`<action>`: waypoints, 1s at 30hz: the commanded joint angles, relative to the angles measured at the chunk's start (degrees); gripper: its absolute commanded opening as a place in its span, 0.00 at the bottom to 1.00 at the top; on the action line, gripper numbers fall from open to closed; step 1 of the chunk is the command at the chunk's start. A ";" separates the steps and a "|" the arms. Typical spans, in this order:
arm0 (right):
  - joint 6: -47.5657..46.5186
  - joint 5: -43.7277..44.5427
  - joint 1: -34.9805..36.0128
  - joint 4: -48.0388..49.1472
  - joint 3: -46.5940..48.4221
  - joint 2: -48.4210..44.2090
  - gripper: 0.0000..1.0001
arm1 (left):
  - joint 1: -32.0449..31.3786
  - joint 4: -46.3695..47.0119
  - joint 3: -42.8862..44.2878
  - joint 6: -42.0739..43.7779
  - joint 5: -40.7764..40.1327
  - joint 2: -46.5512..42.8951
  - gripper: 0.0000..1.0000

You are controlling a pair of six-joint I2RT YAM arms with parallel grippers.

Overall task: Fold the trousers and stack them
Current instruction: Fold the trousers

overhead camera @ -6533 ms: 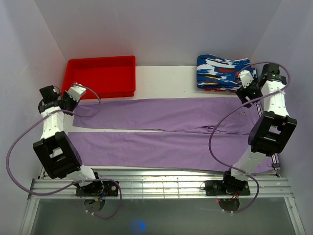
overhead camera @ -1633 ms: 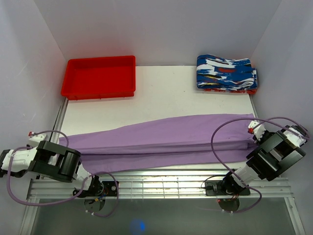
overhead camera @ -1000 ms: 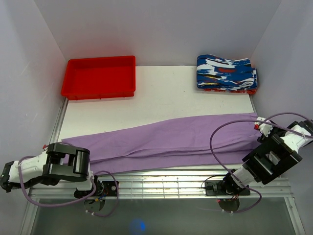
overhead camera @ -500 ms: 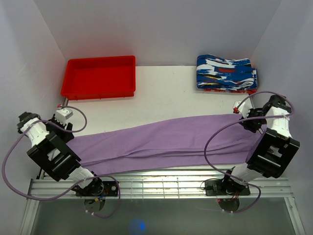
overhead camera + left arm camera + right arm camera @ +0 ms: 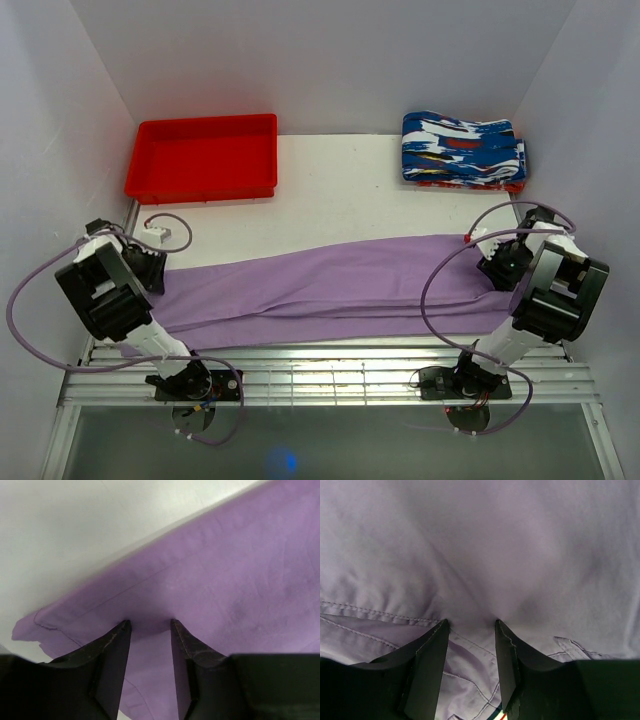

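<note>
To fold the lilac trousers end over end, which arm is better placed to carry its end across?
Probably the left. The left gripper sits at the hem end of the trousers, likely the lighter end to lift. The right gripper is on the waist end, which lies nearer the patterned stack.

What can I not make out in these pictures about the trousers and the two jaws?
- Top view: the left arm and right arm cover both ends of the trousers.
- Left wrist view: shadow at the tips hides whether the left jaws pinch cloth.
- Right wrist view: the same for the right jaws; the bottom edge cuts off a coloured tag.
- Top view: the patterned pile is too small to count its garments.
</note>
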 commanded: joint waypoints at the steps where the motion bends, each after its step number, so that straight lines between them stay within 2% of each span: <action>1: 4.73 3.84 -0.15 6.95 2.35 6.68 0.47 | -4.71 8.59 5.81 -9.22 -1.63 11.16 0.48; 5: 8.25 3.40 0.12 8.70 6.75 10.03 0.47 | -8.67 8.51 17.58 -14.50 -1.98 22.04 0.46; 6: 9.12 3.23 0.21 8.88 7.81 10.82 0.47 | -9.89 8.07 22.22 -15.47 -2.07 23.64 0.46; 9: 11.94 2.61 0.47 8.10 12.81 13.81 0.47 | -11.65 5.10 28.92 -18.19 -1.54 28.03 0.45; 13: 11.33 -1.08 0.38 4.49 17.04 11.55 0.47 | -11.93 -0.27 36.05 -17.24 2.50 26.31 0.51; 14: 8.80 -2.13 0.29 3.36 17.39 10.32 0.47 | -11.84 -1.24 36.24 -14.36 3.64 25.08 0.57; 17: 3.01 -5.73 -0.14 -2.44 18.18 5.31 0.47 | -11.31 -5.46 37.12 -7.17 7.14 19.37 0.63; 19: -0.52 -9.33 -0.67 -9.00 20.03 1.97 0.47 | -10.52 -9.06 38.60 -3.45 8.12 15.51 0.65; 20: -4.28 -10.39 -0.67 -11.48 20.73 1.17 0.47 | -10.09 -10.81 39.05 2.13 9.52 14.35 0.66; 22: -8.69 -12.59 -0.67 -19.28 22.22 -0.59 0.47 | -9.03 -13.37 38.70 6.65 11.38 11.98 0.68; 24: -12.91 -14.08 -0.50 -22.92 22.93 -1.21 0.47 | -8.33 -15.48 37.21 13.75 12.17 9.43 0.69; 30: -14.16 -12.87 2.57 -26.71 21.71 0.37 0.50 | -7.62 -21.71 33.87 22.39 14.89 7.75 0.70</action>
